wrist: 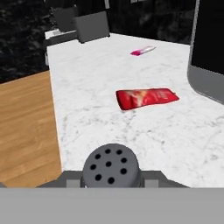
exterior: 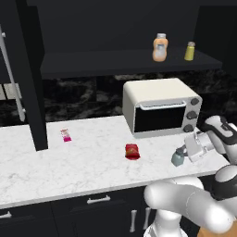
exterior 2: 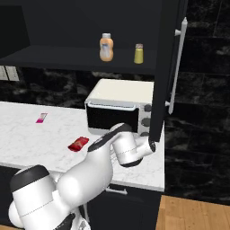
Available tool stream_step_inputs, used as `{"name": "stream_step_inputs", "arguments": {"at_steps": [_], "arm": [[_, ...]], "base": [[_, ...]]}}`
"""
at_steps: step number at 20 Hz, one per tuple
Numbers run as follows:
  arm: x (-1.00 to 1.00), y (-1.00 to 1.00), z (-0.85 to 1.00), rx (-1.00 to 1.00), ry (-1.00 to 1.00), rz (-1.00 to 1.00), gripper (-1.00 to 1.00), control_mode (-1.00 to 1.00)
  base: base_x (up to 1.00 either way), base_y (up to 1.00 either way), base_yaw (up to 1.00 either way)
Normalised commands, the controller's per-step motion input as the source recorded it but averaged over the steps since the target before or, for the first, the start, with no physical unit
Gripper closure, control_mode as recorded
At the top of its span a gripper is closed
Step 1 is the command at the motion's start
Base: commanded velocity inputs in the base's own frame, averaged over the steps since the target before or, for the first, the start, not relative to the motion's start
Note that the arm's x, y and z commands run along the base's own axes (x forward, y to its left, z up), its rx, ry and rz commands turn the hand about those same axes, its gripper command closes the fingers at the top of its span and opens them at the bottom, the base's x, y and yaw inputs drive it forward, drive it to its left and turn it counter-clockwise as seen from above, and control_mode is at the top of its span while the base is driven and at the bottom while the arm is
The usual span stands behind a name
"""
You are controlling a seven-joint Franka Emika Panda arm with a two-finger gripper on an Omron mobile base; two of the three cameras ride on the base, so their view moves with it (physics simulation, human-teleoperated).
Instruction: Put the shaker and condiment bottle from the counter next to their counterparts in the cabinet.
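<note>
a: the claw (exterior: 181, 156) is clamped sideways on the shaker (exterior: 177, 158), near the counter (exterior: 83, 171) edge, in front of the cream-white box (exterior: 159, 106).

b: how will it handle?

a: light and stiff, i'd guess, but tapered and smooth, so it may slip. best held at mid-body, below the holed cap (wrist: 111, 166).

b: and the condiment bottle (exterior: 132, 151)?

a: lying flat mid-counter, well apart from the cabinet shelf (exterior: 120, 62).

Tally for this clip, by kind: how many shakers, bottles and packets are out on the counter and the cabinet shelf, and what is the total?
Shakers: 2, the grey-blue shaker in the gripper at the counter, the yellow-green shaker on the shelf.
Bottles: 2, the red bottle lying on the counter, the orange bottle on the shelf.
Packets: 1, the pink-and-white packet on the counter.
Total: 5
</note>
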Motion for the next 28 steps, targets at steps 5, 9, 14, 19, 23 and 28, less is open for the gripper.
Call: {"name": "stream_step_inputs", "arguments": {"at_steps": [5, 9, 14, 19, 23, 28], "arm": [[0.0, 0.11, 0.52, 0.0, 0.0, -0.01, 1.0, -1.0], [-0.05, 0.04, 0.44, 0.0, 0.0, -0.14, 1.0, -1.0], [-0.08, 0.0, 0.29, 0.0, 0.0, -0.23, 1.0, -1.0], [-0.03, 0.0, 0.07, 0.0, 0.0, -0.3, 1.0, -1.0], [-0.01, 0.01, 0.0, 0.0, 0.0, -0.08, 1.0, -1.0], [0.0, 0.0, 0.0, 0.0, 0.0, -0.05, 1.0, -1.0]], "base": [[0.0, 0.0, 0.0], [0.0, 0.0, 0.0], [0.0, 0.0, 0.0], [0.0, 0.0, 0.0], [0.0, 0.0, 0.0], [0.0, 0.0, 0.0]]}}
